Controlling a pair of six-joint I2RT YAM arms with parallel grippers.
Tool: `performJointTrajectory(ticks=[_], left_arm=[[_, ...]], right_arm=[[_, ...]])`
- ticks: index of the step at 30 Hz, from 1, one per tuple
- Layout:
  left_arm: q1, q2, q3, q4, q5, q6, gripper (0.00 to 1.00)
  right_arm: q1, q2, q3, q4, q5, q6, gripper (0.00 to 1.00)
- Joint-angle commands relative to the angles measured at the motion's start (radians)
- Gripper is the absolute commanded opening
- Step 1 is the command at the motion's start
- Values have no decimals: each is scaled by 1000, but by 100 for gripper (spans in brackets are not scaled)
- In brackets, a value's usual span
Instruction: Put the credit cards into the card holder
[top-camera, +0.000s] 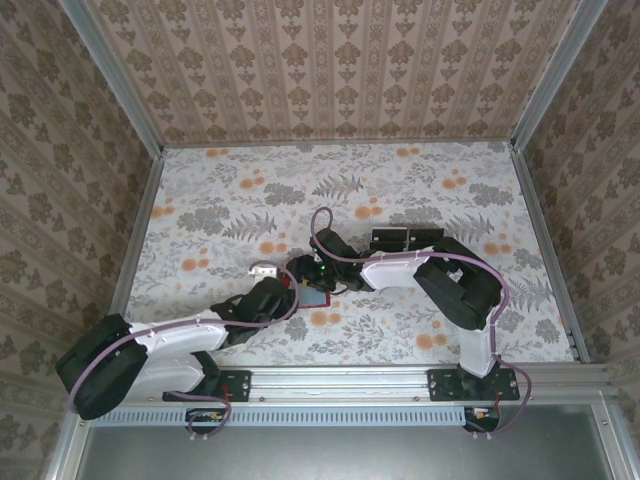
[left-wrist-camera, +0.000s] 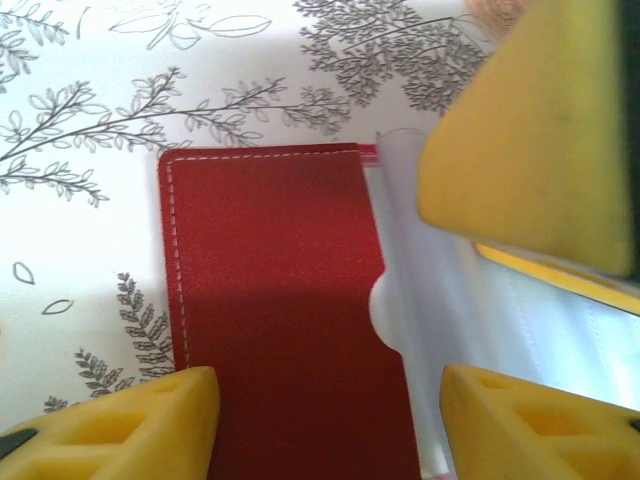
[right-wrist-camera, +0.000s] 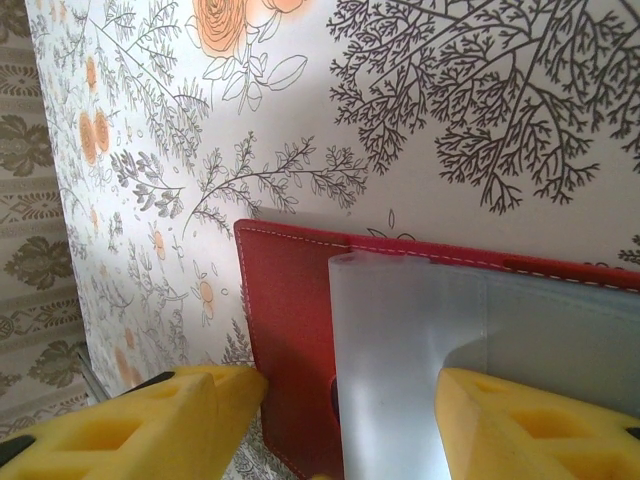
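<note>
Yellow fingers (left-wrist-camera: 120, 420) of the left gripper (left-wrist-camera: 325, 410) are seen closest to the lens, spread wide, with nothing clamped between them. One finger overlaps the lower edge of the red flap and the other lies over the plastic insert.

The table (top-camera: 230, 200), covered in a floral print, carries everything. Both arms are reached in to a spot by the middle of its near edge, slightly left of centre.

The card holder (left-wrist-camera: 280, 300) lies there, opened flat, its red stitched flap to one side and a clear sleeve (left-wrist-camera: 400, 250) folded out beside it. The right gripper (right-wrist-camera: 350, 410) is likewise released, jaws apart. It is set astride the rolled edge of the sleeve, and one of its fingers is seen over the sleeve from the left wrist view.

The credit cards (top-camera: 405, 239) appear as small dark rectangles further in from the near edge, right of the holder and apart from it. Their number cannot be told.

The step in hand is judged to be opening and steadying the holder, since no card is held. It would be done well if the red flap were pinned flat by the left gripper, so that the holder cannot fold shut. The right gripper would then be freed to fetch one card. A thin card lying flat is best taken by a short edge, then slid in level with the sleeve mouth. Skewed entry is likely to snag on the soft plastic.
</note>
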Motion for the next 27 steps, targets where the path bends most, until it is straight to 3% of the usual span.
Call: performJointTrajectory(ticks=[1, 15, 21, 27], left_arm=[[-9, 38, 17, -47, -34, -29, 58], [-12, 72, 1, -17, -36, -45, 56], [-12, 66, -8, -7, -35, -47, 56], [-14, 7, -13, -13, -35, -33, 62]], right_arm=[[-6, -13, -24, -16, -19, 11, 62], [-20, -129, -66, -57, 54, -28, 62], [-20, -127, -63, -74, 62, -36, 62], [-18, -80, -44, -82, 58, -36, 62]])
